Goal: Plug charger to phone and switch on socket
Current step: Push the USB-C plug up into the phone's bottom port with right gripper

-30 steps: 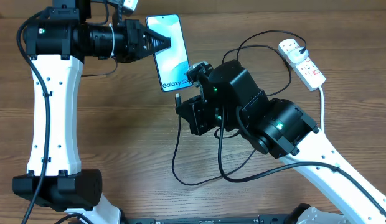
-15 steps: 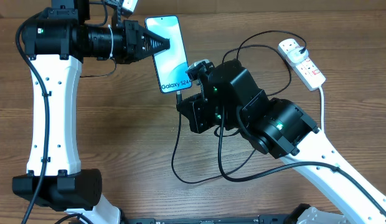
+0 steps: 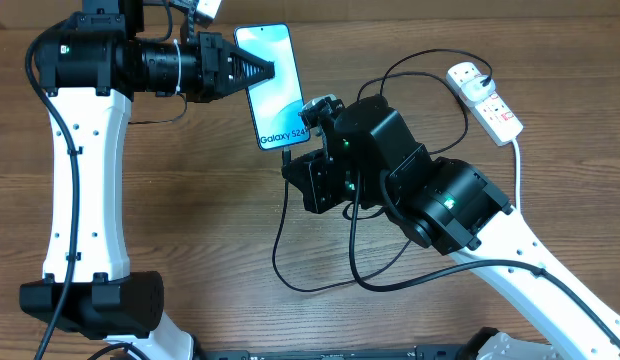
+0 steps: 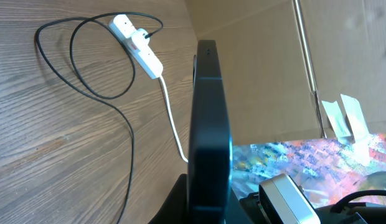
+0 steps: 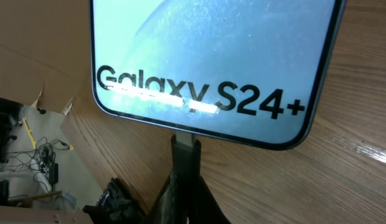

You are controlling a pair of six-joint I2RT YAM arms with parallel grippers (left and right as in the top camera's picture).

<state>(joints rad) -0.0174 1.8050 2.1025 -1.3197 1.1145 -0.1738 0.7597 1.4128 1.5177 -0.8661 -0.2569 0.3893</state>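
Your left gripper (image 3: 262, 70) is gripping the phone (image 3: 273, 85) by its long edge, jaws clenched on it, screen facing up. Your right gripper (image 3: 288, 162) is sitting just below the phone's bottom edge, jaws grasping the charger (image 3: 280, 240) tip, which is touching that edge. The cable is looping below the phone over the tabletop (image 3: 190, 220), and the socket (image 3: 484, 98) is lying well to the phone's right

We logged phone (image 3: 274, 85) screen pale blue-white, black "Galaxy S24+" lettering, dark rim | charger (image 5: 185, 155) black | socket (image 3: 485, 97) at 2 o'clock white, red switches, its cord (image 4: 172, 118) white | table (image 3: 210, 210) brown wood-grain | left arm (image 3: 75, 180) and right arm (image 3: 535, 250) white links, black joints.
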